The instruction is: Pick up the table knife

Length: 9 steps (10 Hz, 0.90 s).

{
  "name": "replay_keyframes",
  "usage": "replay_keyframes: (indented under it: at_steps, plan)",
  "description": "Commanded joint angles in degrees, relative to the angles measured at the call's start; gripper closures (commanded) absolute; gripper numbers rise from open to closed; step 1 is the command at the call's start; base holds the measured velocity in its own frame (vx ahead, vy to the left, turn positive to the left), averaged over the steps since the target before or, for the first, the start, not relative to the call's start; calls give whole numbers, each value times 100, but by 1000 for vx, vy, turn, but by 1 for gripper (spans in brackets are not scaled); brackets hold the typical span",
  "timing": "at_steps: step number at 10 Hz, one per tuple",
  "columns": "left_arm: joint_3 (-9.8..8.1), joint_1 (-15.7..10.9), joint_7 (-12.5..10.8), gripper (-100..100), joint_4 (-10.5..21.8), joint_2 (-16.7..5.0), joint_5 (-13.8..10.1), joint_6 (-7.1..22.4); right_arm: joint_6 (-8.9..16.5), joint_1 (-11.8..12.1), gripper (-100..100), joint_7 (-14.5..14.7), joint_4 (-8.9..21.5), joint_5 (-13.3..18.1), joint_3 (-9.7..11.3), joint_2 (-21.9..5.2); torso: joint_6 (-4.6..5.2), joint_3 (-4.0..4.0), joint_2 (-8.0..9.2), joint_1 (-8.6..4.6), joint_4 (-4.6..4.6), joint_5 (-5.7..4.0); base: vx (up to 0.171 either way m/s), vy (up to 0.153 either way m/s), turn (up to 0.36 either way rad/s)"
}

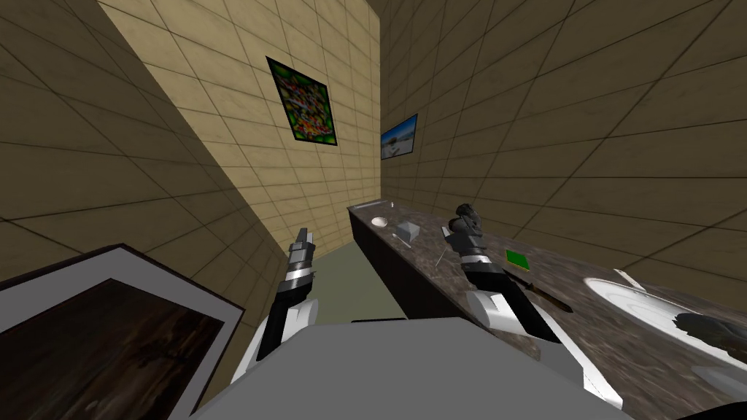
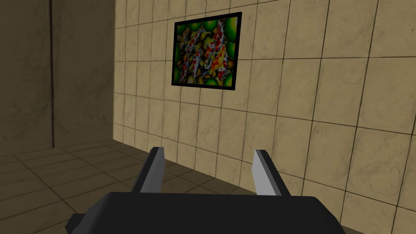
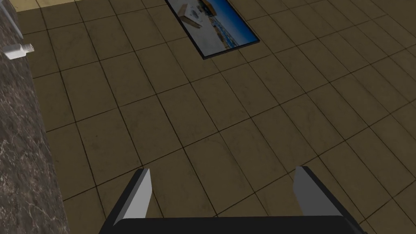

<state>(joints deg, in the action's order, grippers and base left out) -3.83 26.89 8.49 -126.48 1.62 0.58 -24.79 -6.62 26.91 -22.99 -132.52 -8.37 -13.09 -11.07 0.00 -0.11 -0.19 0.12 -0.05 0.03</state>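
The right claw (image 3: 223, 172) is being held spread above the marbled surface (image 1: 598, 321) bearing a dark knife (image 1: 538, 290), the left claw (image 2: 209, 152) spread over the floor (image 1: 350, 281).

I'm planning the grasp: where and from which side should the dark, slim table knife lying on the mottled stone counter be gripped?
I'd grip the dark table knife across its narrow width near the middle, coming straight down from above: it lies flat on the mottled stone counter beside the green square. Which end is the handle, I cannot tell. The open right gripper is nearer.
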Motion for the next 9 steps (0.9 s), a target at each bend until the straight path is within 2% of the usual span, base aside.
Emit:
replay_keyframes:
  at_steps: [1,2,3,4,5,6,7,8,9]
  plan:
    - [0,0,0,0,0,0,0,0,275,15,-100,-286,95,-152,-173,-102,0,0,0,0,0,0,66,39,-8]
    - [0,0,0,0,0,0,0,0,275,15,-100,-344,95,-152,-173,-102,0,-3,-5,1,-1,0,53,38,-7]
    - [0,0,0,0,0,0,0,0,531,5,-100,-548,165,-275,-317,-165,0,-2,-3,0,-1,0,56,51,-9]
    - [0,0,0,0,0,0,0,0,551,5,-100,-616,165,-275,-317,-165,0,-1,-3,4,0,1,48,40,-11]
    - [0,0,0,0,0,0,0,0,793,-7,-100,-832,241,-401,-464,-225,0,-1,-1,2,0,1,59,54,-10]
    - [0,0,0,0,0,0,0,0,835,-7,-100,-893,241,-401,-464,-225,0,-2,-4,5,-1,1,49,45,-11]
    - [0,0,0,0,0,0,0,0,1044,-20,-100,-1126,324,-528,-614,-280,0,-1,-1,4,0,1,58,45,-11]
    - [0,0,0,0,0,0,0,0,1125,-20,-100,-1175,324,-528,-614,-280,0,-2,-3,4,0,1,55,34,-9]
    - [0,0,0,0,0,0,0,0,1367,-35,-100,-1399,417,-656,-767,-333,0,-2,-2,0,-1,0,62,43,-13]
